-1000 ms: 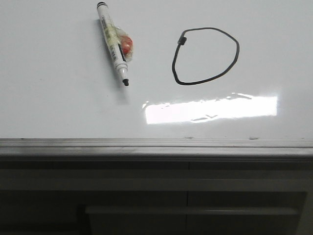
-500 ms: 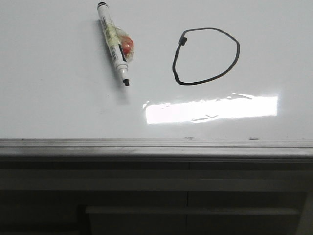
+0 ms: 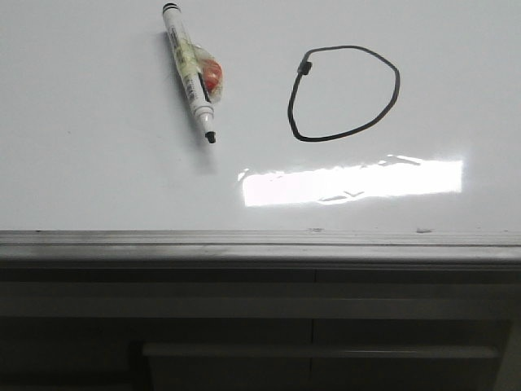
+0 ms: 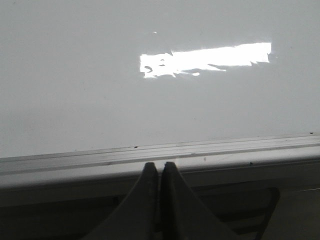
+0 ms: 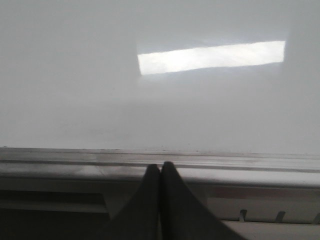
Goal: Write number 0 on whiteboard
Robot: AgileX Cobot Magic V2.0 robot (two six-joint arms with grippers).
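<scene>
The number 0 is a thin black lopsided oval on the glossy whiteboard, with a dark blot at its upper left. A white marker lies to its left, tip uncapped and pointing toward the near edge, an orange-red lump taped to its barrel. Neither gripper appears in the front view. My left gripper is shut with nothing in it, held off the board in front of its grey edge rail. My right gripper is shut and empty too, also in front of the rail.
A bright rectangular glare lies on the board near its front edge. Below the rail are dark grey drawer fronts.
</scene>
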